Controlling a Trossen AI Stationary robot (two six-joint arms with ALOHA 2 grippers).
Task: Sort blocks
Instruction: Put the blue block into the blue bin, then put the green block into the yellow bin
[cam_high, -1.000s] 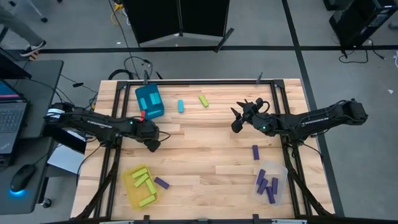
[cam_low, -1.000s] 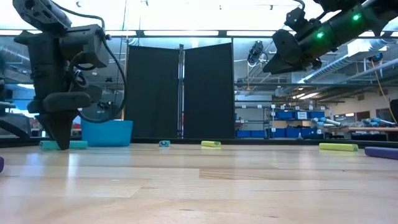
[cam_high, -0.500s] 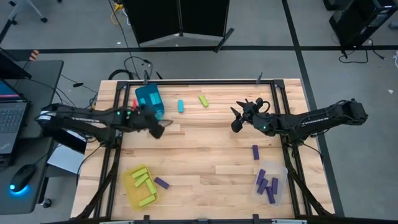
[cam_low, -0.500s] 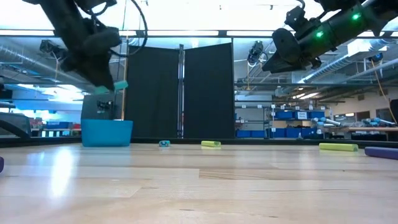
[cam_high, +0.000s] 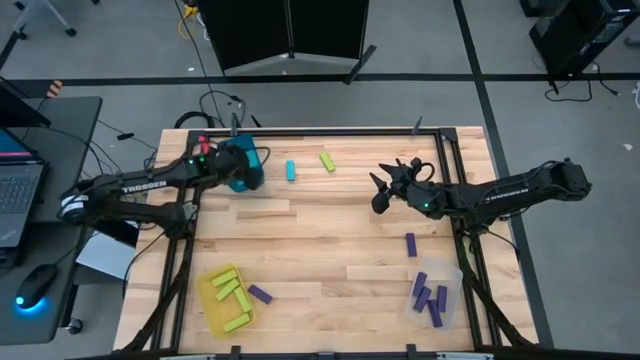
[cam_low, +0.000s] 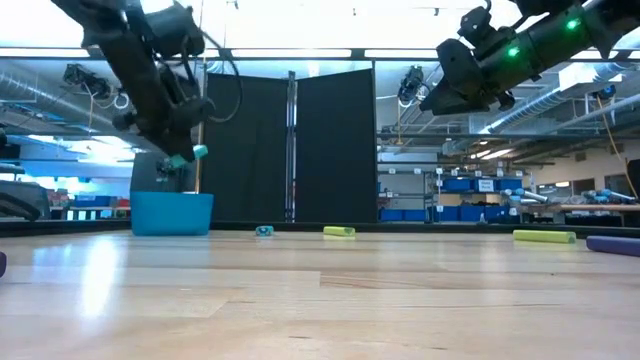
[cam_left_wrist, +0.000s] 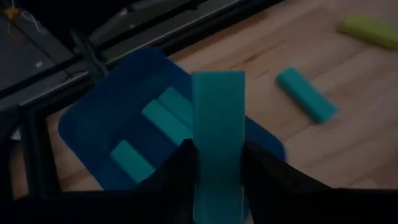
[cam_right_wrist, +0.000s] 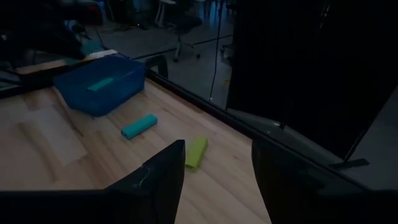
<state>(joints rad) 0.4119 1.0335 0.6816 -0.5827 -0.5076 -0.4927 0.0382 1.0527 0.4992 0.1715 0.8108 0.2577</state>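
Observation:
My left gripper (cam_high: 243, 172) hovers over the blue bin (cam_high: 230, 150) near the table's far left corner and is shut on a cyan block (cam_left_wrist: 217, 118). In the left wrist view the bin (cam_left_wrist: 81, 127) lies under it, with cyan blocks (cam_left_wrist: 165, 118) on its floor. In the low view the gripper (cam_low: 180, 155) hangs above the bin (cam_low: 172, 213). My right gripper (cam_high: 383, 190) is open and up in the air right of centre, touching nothing. A cyan block (cam_high: 291, 170), two lime blocks (cam_high: 327, 161) and two purple blocks (cam_high: 411, 244) (cam_high: 260, 294) lie flat on the table. My left gripper pinches the cyan block between its two fingers (cam_left_wrist: 186, 168), one on each long side. The block's free end (cam_left_wrist: 217, 84) sticks out past the fingertips; in the low view that end (cam_low: 198, 152) shows beside them. The block is lifted clear, above the blue bin.
A yellow bin (cam_high: 208, 300) with lime blocks sits near the table's near left corner. A clear bin (cam_high: 452, 275) with purple blocks sits at the near right. The table's middle (cam_high: 330, 225) is bare wood. A laptop and a mouse lie on a desk off the left edge.
My left gripper has risen from the table with the cyan block in its fingers and has swung toward the far edge. It now stands over the blue bin. The block has been lifted clear of the wood.

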